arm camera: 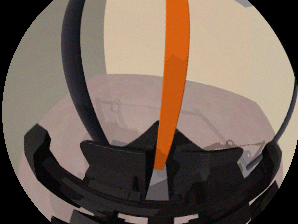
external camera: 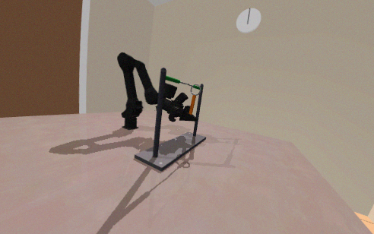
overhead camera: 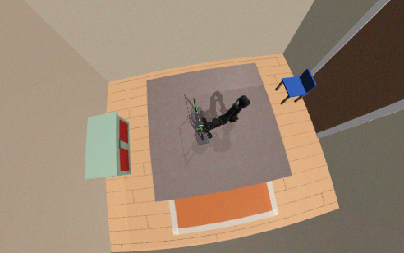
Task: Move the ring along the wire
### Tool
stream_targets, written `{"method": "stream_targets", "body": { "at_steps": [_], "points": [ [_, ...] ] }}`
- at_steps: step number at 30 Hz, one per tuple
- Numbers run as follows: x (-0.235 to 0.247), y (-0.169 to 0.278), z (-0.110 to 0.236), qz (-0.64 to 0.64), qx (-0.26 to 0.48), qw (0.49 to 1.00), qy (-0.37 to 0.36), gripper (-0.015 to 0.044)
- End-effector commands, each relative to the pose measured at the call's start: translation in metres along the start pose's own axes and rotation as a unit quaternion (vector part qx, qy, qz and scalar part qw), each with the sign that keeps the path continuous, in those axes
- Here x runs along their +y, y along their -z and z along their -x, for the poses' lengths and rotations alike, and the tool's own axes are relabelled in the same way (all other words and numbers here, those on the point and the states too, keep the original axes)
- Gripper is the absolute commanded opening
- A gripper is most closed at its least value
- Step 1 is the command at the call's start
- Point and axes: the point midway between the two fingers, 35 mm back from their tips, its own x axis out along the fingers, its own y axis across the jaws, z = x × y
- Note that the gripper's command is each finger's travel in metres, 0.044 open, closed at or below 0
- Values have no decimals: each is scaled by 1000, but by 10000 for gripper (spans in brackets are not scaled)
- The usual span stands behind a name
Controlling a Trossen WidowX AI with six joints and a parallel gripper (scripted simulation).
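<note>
I have the claw (external camera: 188,112) pinching the lower end of the orange handle (external camera: 193,104), its fingers pressed against the bar on both sides in the wrist view. The handle rises almost straight up from the claw to the ring (external camera: 194,90), which hangs just beside the far post (external camera: 198,110), right above my grip. From the exterior view I can't tell whether the ring sits over the green stretch there or over the last of the thin grey wire (external camera: 186,83); the green part (external camera: 172,80) I can see plainly lies back along the wire, next to the near post (external camera: 159,113).

I judge this to be the closing stretch of the slide. To do it well, I want the ring kept centred around the wire and the handle upright, so the rim doesn't dip onto the grey. I'd creep toward the far post, level with the wire, then lower gently until the ring rests on green before I spread the fingers. Pulling straight back, away from the base plate (external camera: 198,142) on the counter (external camera: 266,182), looks safest.
</note>
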Motion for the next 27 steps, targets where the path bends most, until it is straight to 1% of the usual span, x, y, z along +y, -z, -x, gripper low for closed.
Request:
{"method": "stream_targets", "body": {
  "at_steps": [1, 22, 27],
  "points": [
    [-1, 4, 1, -2, 3, 1000, 3, -150],
    [-1, 4, 1, -2, 3, 1000, 3, -150],
    [0, 3, 0, 0, 2, 1000, 0, -19]
  ]
}}
